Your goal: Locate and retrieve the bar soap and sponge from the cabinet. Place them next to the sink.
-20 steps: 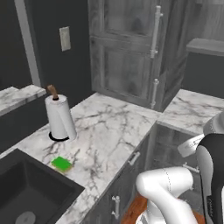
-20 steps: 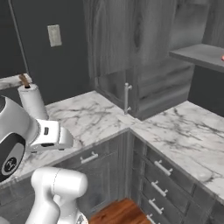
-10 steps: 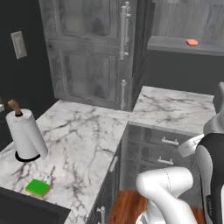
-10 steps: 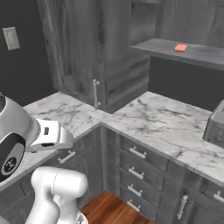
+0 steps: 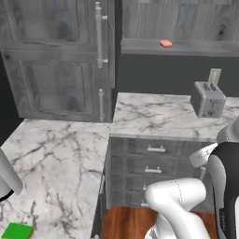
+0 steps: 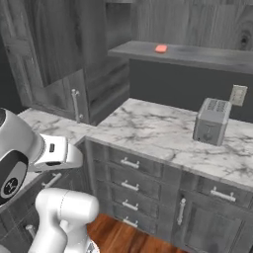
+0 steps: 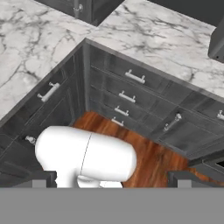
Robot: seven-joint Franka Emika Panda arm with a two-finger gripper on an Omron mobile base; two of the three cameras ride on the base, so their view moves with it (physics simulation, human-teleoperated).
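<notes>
Bar soap lies flat on the far cabinet shelf; I judge it light, rigid, perhaps slick, best pinched across its short sides. The gripper fingertips stand apart, holding nothing.

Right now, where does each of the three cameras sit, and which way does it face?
Left base view: behind the arm's left, facing the corner counter, toaster, bar soap on the cabinet shelf, sponge; arm lower right.
Right base view: behind its right, same toaster and soap; arm lower left.
Hand view: looks down at drawers and floor; claw tips at the bottom.
</notes>
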